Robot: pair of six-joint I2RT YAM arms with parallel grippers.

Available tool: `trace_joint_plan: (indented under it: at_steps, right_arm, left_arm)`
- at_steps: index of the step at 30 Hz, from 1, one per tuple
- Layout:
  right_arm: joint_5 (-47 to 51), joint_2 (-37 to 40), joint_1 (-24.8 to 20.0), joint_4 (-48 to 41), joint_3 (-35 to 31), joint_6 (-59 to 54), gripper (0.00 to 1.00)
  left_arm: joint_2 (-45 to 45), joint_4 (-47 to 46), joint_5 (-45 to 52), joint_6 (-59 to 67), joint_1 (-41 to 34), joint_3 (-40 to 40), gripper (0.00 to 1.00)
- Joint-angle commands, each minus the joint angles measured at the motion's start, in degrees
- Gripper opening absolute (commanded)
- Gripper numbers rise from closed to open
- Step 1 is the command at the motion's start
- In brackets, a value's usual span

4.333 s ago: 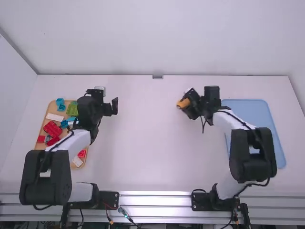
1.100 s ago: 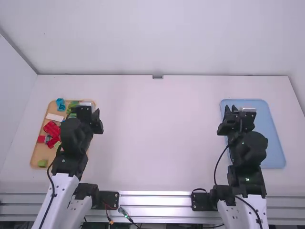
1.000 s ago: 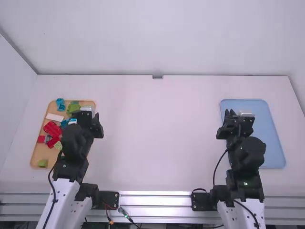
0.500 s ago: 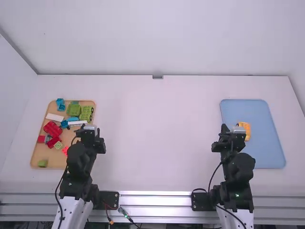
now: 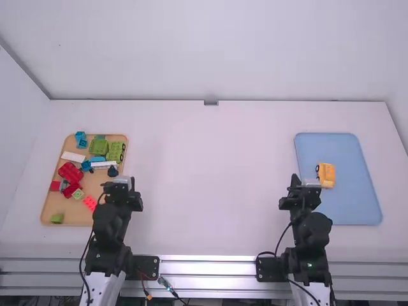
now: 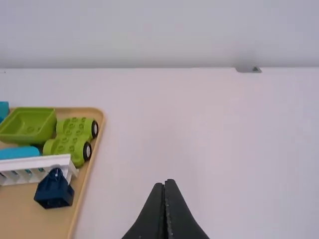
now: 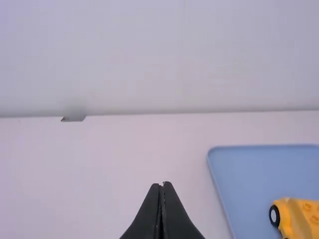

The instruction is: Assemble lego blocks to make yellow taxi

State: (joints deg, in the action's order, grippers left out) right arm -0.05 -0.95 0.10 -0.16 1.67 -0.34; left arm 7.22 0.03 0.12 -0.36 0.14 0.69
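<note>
Grippers, count: two, one per arm, both black.
Left gripper [image 5: 132, 183]: lower left of the frame, at the right edge of the wooden tray [image 5: 47, 209]; fingers closed together, nothing between them.
Right gripper [image 5: 295, 181]: lower right of the frame, by the left edge of the blue tray [image 5: 349, 213]; fingertips meeting — no object in hold.
Yellow taxi, count: one, right of the frame, lying in the blue tray, apart from the right gripper's fingertips.
Taxi condition: orange-yellow blocks forming one compact body, long side running up the frame; round studs on it and a black wheel with a pale hub seen in the right wrist view.
Wooden tray: left of the frame, loaded with mixed blocks.
Red blocks, count: four made out, the largest [image 5: 70, 172] at the tray's left side.
White pieces, count: two; a flat plate [image 5: 73, 157] and a slotted strip [image 5: 104, 165].
Green wheeled base [image 5: 115, 151], count: one, upper right of the wooden tray, beside an open green bin [image 5: 98, 147].
Dark blue block [image 5: 113, 171], count: one, near the slotted strip.
Obstruction: left gripper overlaps the wooden tray's right edge; right gripper overlaps the blue tray's left edge.
Grey bracket [image 5: 211, 102]: top centre, at the table's far edge.
</note>
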Motion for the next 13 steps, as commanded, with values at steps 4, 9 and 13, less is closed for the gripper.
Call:
trace_joint_plan:
  at_steps: [4,9,13]
  right_arm:
    - [0.05,0.95,-0.1,0.16,-1.67,0.34,0.0]
    - [0.05,0.95,-0.1,0.16,-1.67,0.34,0.0]
    - [0.05,0.95,-0.1,0.16,-1.67,0.34,0.0]
  left_arm:
    - [-3.76,-0.03,-0.12,0.36,-0.14,-0.69,0.0]
    - [-6.25,-0.03,-0.12,0.36,-0.14,-0.69,0.0]
    - [-7.22,-0.03,-0.12,0.36,-0.14,-0.69,0.0]
